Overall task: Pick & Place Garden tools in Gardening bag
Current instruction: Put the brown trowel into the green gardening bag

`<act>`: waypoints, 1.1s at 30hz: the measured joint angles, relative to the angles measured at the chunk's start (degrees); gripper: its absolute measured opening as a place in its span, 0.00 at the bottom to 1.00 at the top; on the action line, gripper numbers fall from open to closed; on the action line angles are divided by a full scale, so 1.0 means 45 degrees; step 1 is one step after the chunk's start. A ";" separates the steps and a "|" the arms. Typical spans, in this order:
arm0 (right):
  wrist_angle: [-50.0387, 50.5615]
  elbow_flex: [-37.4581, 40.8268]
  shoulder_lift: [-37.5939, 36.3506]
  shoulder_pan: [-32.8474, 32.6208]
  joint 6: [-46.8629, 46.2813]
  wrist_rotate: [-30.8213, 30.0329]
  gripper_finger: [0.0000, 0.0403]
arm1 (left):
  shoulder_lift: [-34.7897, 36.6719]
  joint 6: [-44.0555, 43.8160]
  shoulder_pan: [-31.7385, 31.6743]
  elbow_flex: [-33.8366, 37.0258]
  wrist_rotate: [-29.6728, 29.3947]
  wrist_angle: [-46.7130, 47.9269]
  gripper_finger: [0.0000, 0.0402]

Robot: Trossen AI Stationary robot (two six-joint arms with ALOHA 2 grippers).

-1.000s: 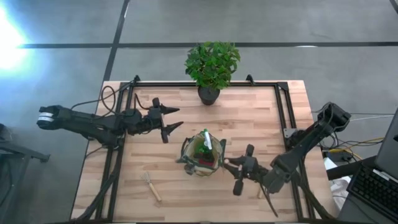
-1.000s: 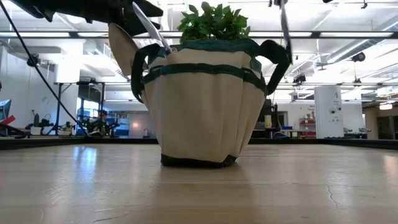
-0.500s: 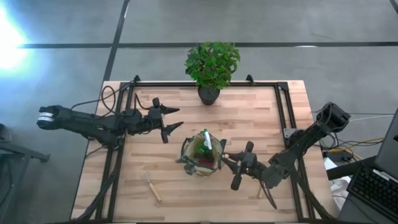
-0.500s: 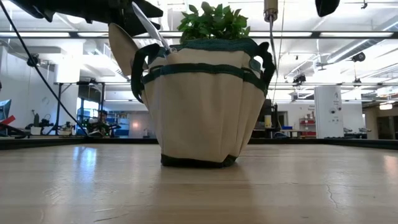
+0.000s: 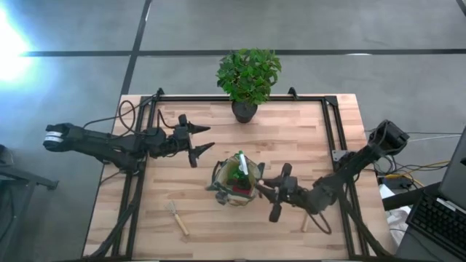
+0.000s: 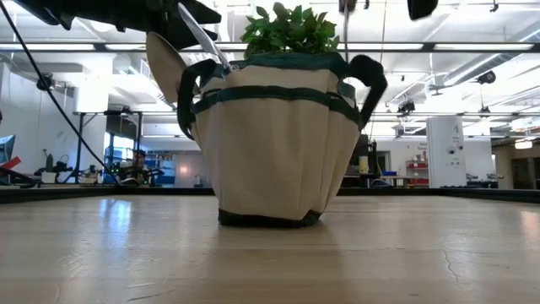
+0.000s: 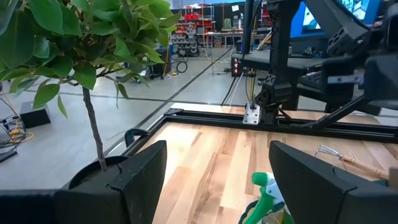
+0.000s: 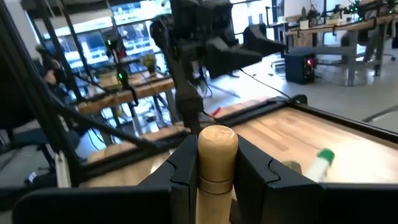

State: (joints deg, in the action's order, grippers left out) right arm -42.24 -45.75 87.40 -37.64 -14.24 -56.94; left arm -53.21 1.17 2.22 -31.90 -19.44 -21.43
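Garden tool's wooden handle (image 8: 217, 149) sits clamped in right gripper (image 5: 271, 195), jaws closed, beside bag (image 5: 237, 183); a rim snag could topple it, left gripper (image 5: 201, 143) gaping empty.

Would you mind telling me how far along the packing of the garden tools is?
Done: the green spray bottle sits in the gardening bag. In hand: the right pincer grips a wooden-handled tool beside the bag. Left: a fork lies on the table; the left pincer waits open.

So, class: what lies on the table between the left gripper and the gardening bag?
Nothing: in the high view, only bare wood separates the open left gripper from the gardening bag.
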 joint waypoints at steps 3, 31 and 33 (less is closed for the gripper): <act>0.0005 0.0226 0.0182 0.0317 -0.0076 -0.0019 0.14 | 0.0000 0.0034 0.0000 0.0000 0.0000 -0.0012 0.71; -0.0050 0.0430 0.0136 0.1129 0.1130 -0.0395 0.14 | 0.0005 0.0822 -0.0005 0.0005 -0.0450 -0.0637 0.71; 0.0001 0.0430 0.0045 0.1022 0.1273 -0.0408 0.14 | 0.0014 0.0879 -0.0009 0.0005 -0.0561 -0.1181 0.71</act>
State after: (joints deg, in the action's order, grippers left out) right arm -42.24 -43.81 87.61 -33.04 -8.51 -58.77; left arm -53.15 5.13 2.18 -31.88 -21.96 -26.75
